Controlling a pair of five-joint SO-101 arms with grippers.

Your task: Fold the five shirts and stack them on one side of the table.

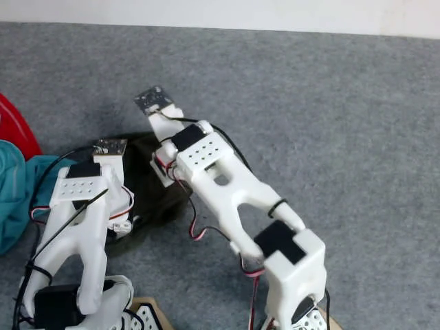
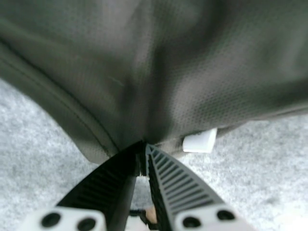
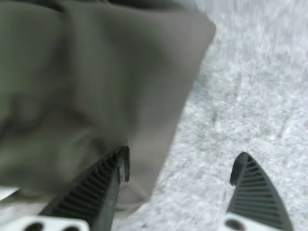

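A dark grey shirt (image 1: 152, 196) lies bunched on the grey table surface between my two arms. In the left wrist view my left gripper (image 2: 144, 150) is shut on the hem of the dark shirt (image 2: 159, 67), which hangs in folds from the fingertips. My right gripper (image 3: 182, 166) stands open at the edge of the same dark shirt (image 3: 82, 82). One of its fingers (image 3: 113, 175) rests against the cloth, while the other sits apart over bare table. A teal shirt (image 1: 15, 192) lies crumpled at the left edge.
A red object (image 1: 15, 130) sits behind the teal shirt at the far left. A small white tab (image 2: 200, 141) shows at the dark shirt's lower edge. Grey felt-like table surface (image 1: 344, 117) stretches to the right and back.
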